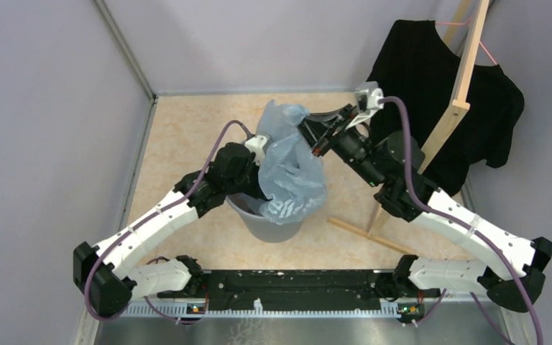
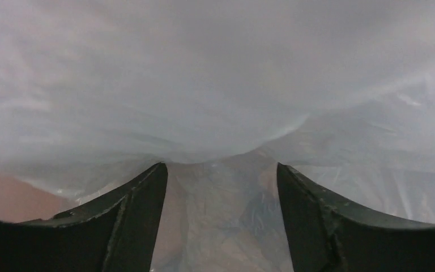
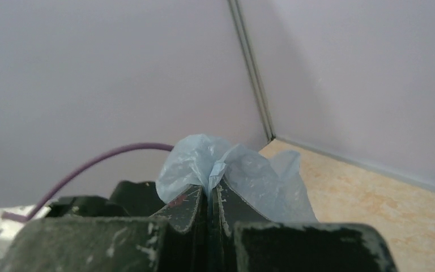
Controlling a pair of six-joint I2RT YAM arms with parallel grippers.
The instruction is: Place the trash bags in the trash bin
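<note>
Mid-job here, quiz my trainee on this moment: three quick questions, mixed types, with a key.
1. True or false: the right gripper is shut on the trash bag.
2. The bag's lower end is: A) flat on the table B) over the trash bin C) against the back wall.
3. What hangs on the wooden rack?
Key: 1 true; 2 B; 3 a black T-shirt.
</note>
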